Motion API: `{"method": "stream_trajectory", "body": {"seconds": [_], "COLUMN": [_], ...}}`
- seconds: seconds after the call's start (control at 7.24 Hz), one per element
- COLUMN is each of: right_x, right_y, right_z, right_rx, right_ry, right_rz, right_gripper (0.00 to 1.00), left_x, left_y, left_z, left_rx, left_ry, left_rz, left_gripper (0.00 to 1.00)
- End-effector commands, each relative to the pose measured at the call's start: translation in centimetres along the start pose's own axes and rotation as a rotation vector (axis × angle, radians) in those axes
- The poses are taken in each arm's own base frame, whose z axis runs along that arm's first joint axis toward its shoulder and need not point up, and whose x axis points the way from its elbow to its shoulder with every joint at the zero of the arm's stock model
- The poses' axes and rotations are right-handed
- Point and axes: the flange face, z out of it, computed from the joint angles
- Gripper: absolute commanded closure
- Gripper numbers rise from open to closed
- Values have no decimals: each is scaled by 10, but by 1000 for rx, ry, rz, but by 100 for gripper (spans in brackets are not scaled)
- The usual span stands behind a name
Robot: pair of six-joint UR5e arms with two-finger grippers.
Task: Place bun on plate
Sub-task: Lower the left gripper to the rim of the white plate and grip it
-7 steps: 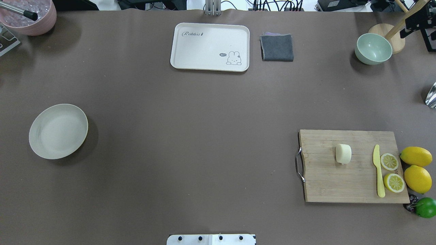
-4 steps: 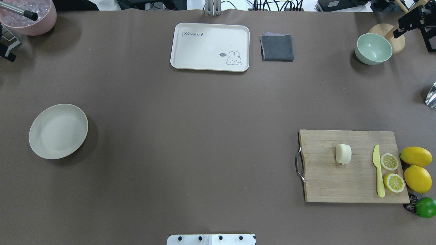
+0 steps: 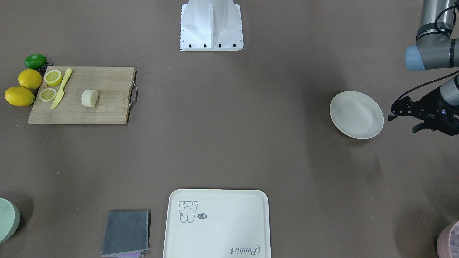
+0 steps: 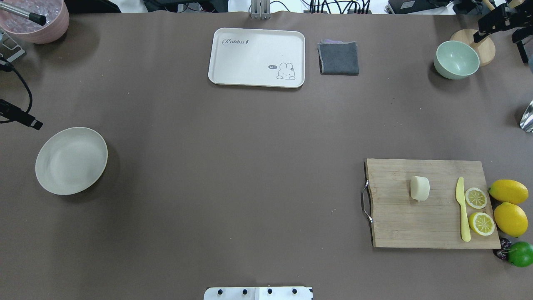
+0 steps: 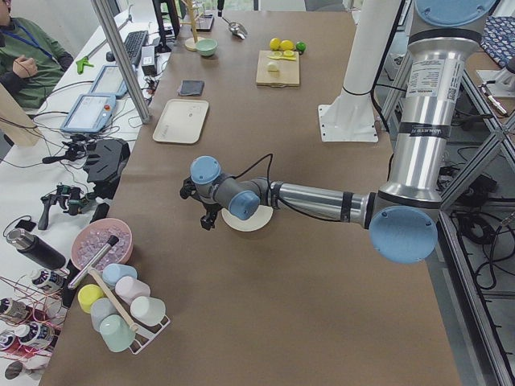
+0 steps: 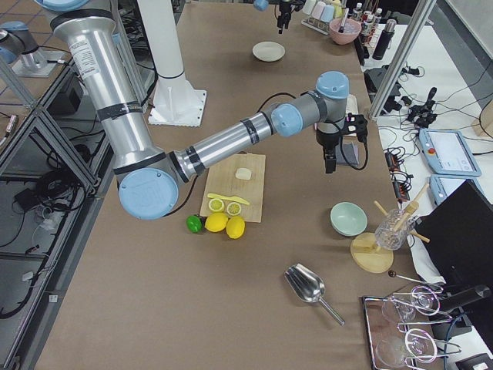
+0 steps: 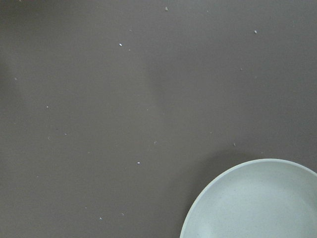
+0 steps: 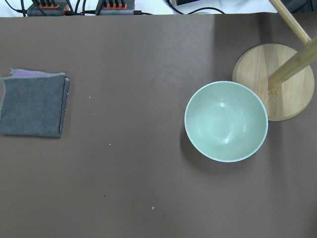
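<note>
The bun (image 4: 419, 188), pale cream and rounded, lies on the wooden cutting board (image 4: 399, 225) at the right; it also shows in the front view (image 3: 89, 98). The off-white round plate (image 4: 70, 160) sits bare at the far left, and its rim fills a corner of the left wrist view (image 7: 257, 203). My left gripper (image 3: 401, 123) hovers just beyond the plate's outer side, open and holding nothing. My right gripper (image 4: 499, 31) hangs open at the far right corner above the green bowl (image 4: 456, 59), far from the bun.
On the board lie a yellow knife (image 4: 462, 212) and two lemon halves (image 4: 476, 198); whole lemons (image 4: 509, 191) and a lime (image 4: 520, 254) sit beside it. A cream tray (image 4: 256, 57), grey cloth (image 4: 338, 58), wooden stand (image 4: 483, 52) and pink ice bowl (image 4: 35, 21) line the far edge.
The left gripper has come from the far left corner toward the plate. The right gripper has drifted slightly to the left. The bun and the plate have not moved.
</note>
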Motion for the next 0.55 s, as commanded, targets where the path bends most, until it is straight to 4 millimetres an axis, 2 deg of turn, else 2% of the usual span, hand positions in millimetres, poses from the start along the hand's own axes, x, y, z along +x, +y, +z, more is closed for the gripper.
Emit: {"method": "stream_trajectory", "body": {"seconds": [0.0,0.41], "right_x": [-2,0], "right_y": [2,6], "right_z": [-2,-2], "right_rx": [4,6], "right_ry": [0,3], "right_rz": [-6,8], "right_gripper": [0,0], "left_x": [0,17], "left_y": [10,11], "left_z": [19,42], "left_rx": [-36,-68], "left_ry": [6,-8], "left_rz": [34,72], "left_gripper": [15,14]}}
